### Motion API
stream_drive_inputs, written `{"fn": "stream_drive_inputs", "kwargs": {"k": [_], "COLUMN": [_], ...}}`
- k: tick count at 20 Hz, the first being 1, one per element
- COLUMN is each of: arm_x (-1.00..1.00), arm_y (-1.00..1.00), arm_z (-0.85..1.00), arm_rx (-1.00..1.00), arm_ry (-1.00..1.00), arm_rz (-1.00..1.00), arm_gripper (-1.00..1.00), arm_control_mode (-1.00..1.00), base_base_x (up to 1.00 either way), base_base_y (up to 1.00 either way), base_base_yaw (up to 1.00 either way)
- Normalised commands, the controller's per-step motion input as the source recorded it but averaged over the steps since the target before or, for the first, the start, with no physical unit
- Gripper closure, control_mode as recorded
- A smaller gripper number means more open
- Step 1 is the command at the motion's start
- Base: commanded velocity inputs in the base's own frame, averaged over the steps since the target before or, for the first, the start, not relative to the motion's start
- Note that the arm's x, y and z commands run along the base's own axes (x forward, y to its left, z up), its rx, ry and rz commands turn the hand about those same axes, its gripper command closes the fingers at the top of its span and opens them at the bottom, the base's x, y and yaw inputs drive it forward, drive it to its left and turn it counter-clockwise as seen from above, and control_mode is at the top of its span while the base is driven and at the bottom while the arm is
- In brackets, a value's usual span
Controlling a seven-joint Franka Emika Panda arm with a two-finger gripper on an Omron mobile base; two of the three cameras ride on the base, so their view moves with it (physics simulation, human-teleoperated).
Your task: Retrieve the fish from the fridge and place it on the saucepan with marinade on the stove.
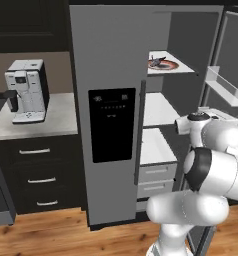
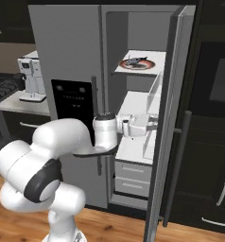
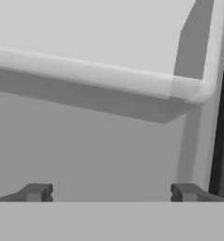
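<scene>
The fridge (image 1: 111, 125) has its right door (image 2: 173, 118) swung open. On the top white shelf a small dark fish (image 1: 158, 62) (image 2: 134, 60) lies on a round red-rimmed plate (image 2: 147, 65). My gripper (image 2: 151, 124) points at the inner side of the open door at the height of the middle shelf, one shelf below the fish. In the hand view the gripper (image 3: 111, 193) is open, its fingertips (image 3: 38, 192) wide apart with nothing between them, and a white shelf edge (image 3: 109, 77) runs above them. The saucepan and marinade are out of view. A corner of the stove (image 2: 1, 87) shows at far left.
A white coffee machine (image 1: 26, 90) stands on the counter (image 1: 61, 120) left of the fridge, above dark drawers (image 1: 41, 180). The open door's bins (image 1: 223, 85) hang close to the right of my hand. White fridge drawers (image 2: 133, 177) sit below. Dark cabinets (image 2: 213, 142) stand at the right.
</scene>
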Motion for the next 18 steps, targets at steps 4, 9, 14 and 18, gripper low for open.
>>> {"fn": "stream_drive_inputs", "kwargs": {"k": [4, 9, 14, 18], "arm_x": [0.0, 0.06, 0.08, 0.04], "arm_y": [-0.83, -0.97, -1.0, -0.86], "arm_z": [0.0, 0.0, 0.0, 0.0], "arm_rx": [0.0, 0.0, 0.04, 0.06], "arm_ry": [0.0, 0.0, 0.0, 0.0], "arm_rz": [0.0, 0.0, 0.03, 0.04], "arm_gripper": [-1.0, -1.0, -1.0, -1.0], "arm_control_mode": [-1.0, -1.0, -1.0, -1.0], "base_base_x": [0.0, 0.0, 0.0, 0.0], "base_base_y": [0.0, 0.0, 0.0, 0.0], "base_base_yaw": [0.0, 0.0, 0.0, 0.0]}}
